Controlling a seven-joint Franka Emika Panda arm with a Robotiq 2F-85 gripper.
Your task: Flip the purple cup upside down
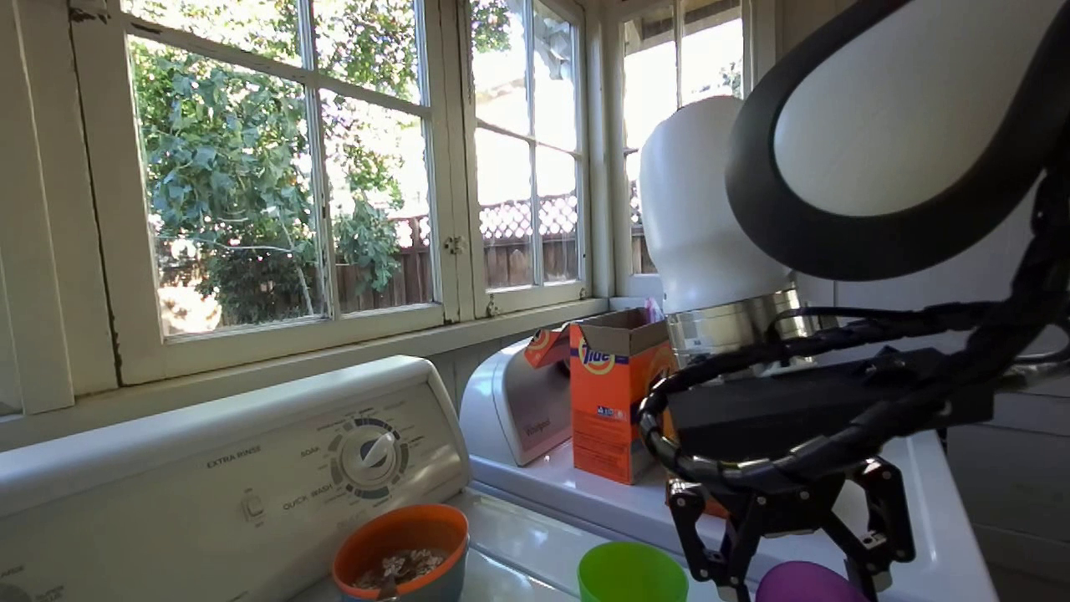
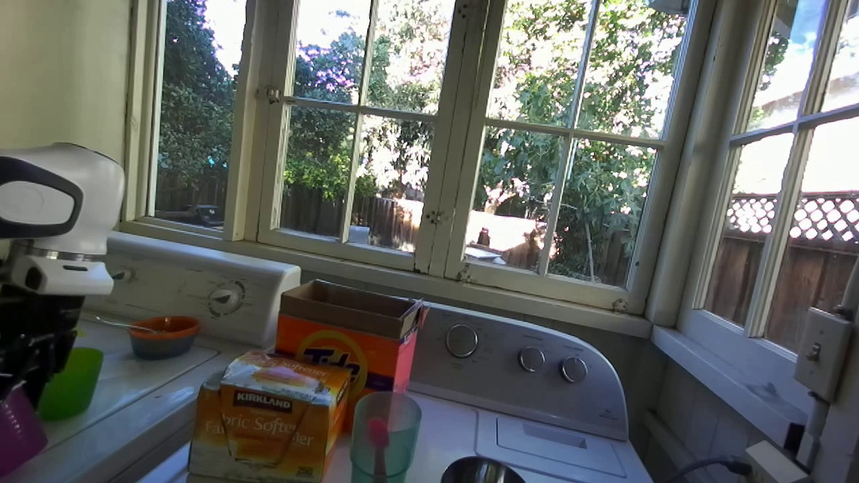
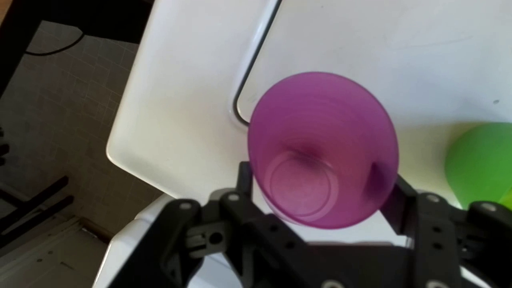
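Just right of centre in the wrist view, the purple cup (image 3: pixel 320 132) is clamped across its sides by the end effector (image 3: pixel 322 188) and, probably light, slick and flexible, is best held gently below the rim.

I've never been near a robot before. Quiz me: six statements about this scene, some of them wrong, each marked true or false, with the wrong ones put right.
1. The robot's hand is gripping the purple cup. True.
2. The purple cup is upside down. False: in the wrist view we look into its open mouth.
3. The Tide box is open at the top. True.
4. The orange-lined bowl has something flaky in it. True.
5. The Tide box lies on its side. False: it stands upright.
6. The bowl touches the purple cup. False: they are apart; in an exterior view the green cup shows between them.
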